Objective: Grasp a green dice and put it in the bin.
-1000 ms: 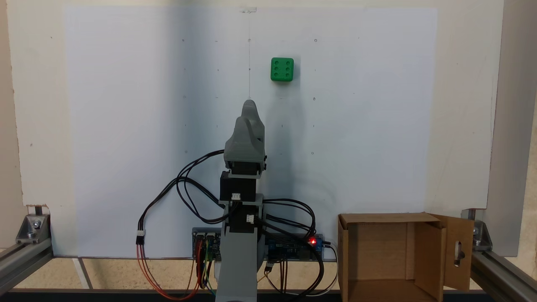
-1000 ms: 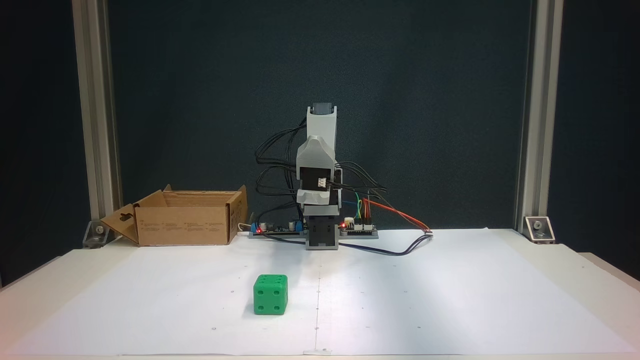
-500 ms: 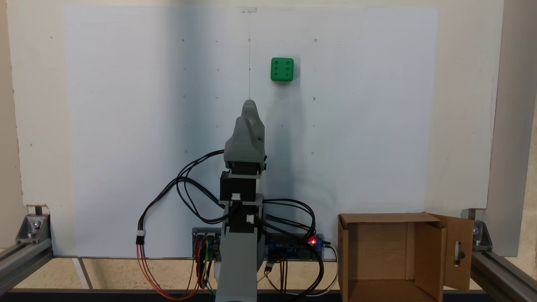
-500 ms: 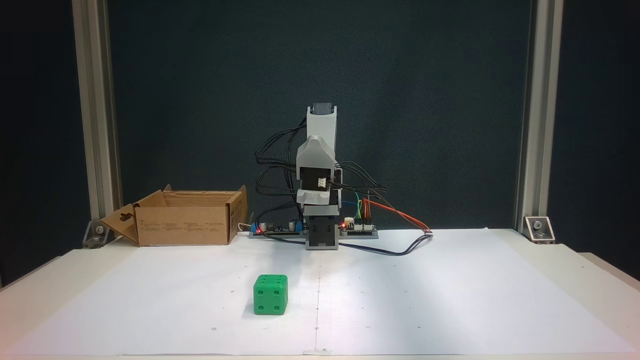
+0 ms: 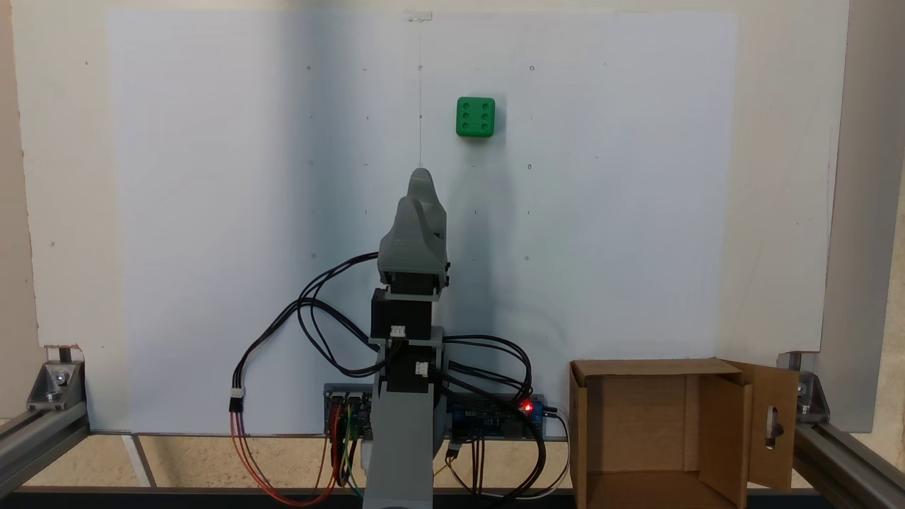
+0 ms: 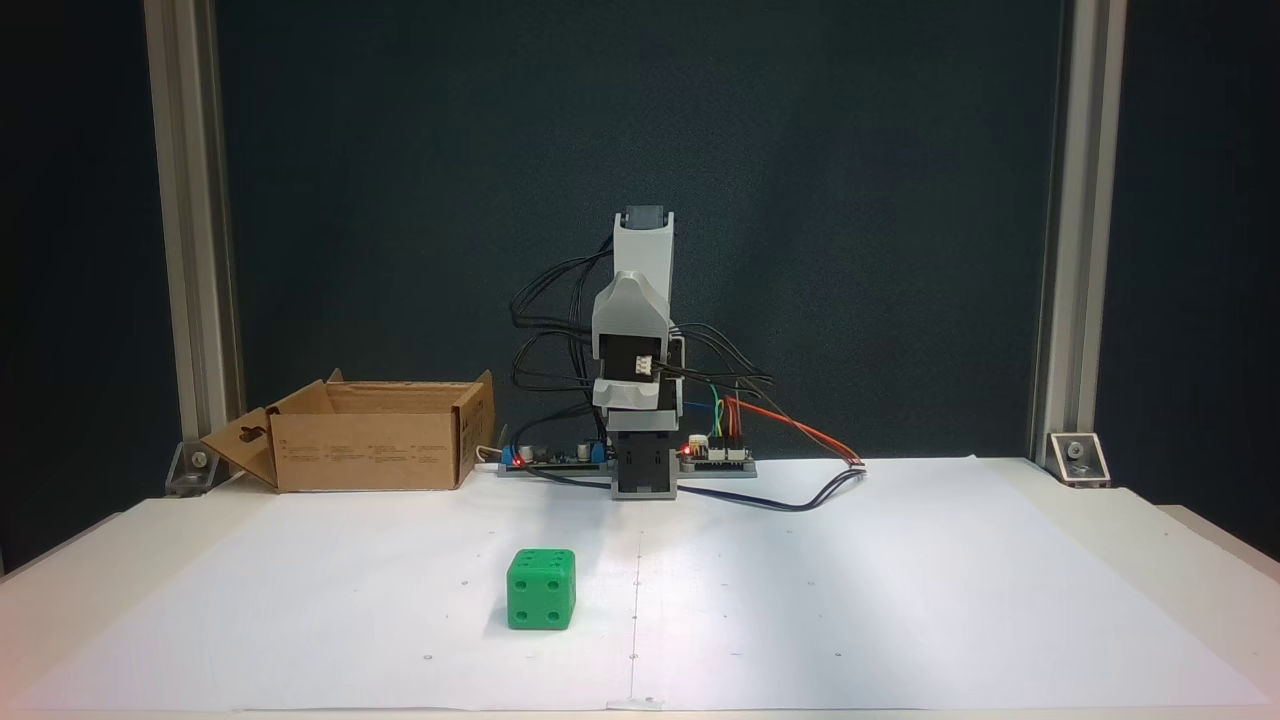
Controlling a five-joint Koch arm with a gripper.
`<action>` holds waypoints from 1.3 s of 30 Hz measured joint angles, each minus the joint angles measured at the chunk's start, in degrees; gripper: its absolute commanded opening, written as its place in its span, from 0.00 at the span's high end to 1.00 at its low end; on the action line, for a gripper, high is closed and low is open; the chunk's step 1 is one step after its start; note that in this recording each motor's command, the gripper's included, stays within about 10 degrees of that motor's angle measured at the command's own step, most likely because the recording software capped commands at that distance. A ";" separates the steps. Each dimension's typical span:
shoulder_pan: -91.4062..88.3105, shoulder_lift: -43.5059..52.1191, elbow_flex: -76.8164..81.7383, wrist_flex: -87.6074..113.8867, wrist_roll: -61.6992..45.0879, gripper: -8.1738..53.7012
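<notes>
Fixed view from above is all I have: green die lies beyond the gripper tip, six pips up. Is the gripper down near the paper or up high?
Observer: Up high. In a fixed view from the front, the gripper sits on the folded, upright arm, well above the white paper and clear of the green die.
Operator: Jaws open?
Observer: Cannot tell. From the front they line up one behind the other.
Operator: Which die face points away from the arm?
Observer: The four-pip face. The die rests flat on the paper.
Operator: Cardboard box walls versus the die?
Observer: The cardboard box stands clearly taller than the die, so a lift over its rim looks needed.
</notes>
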 measured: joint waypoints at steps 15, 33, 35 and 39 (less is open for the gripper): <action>0.00 0.00 0.00 0.00 0.09 0.14; 2.81 0.00 -34.19 40.69 0.00 0.16; 2.81 0.00 -41.22 48.69 0.00 0.16; 2.29 0.00 -52.38 63.90 0.09 0.16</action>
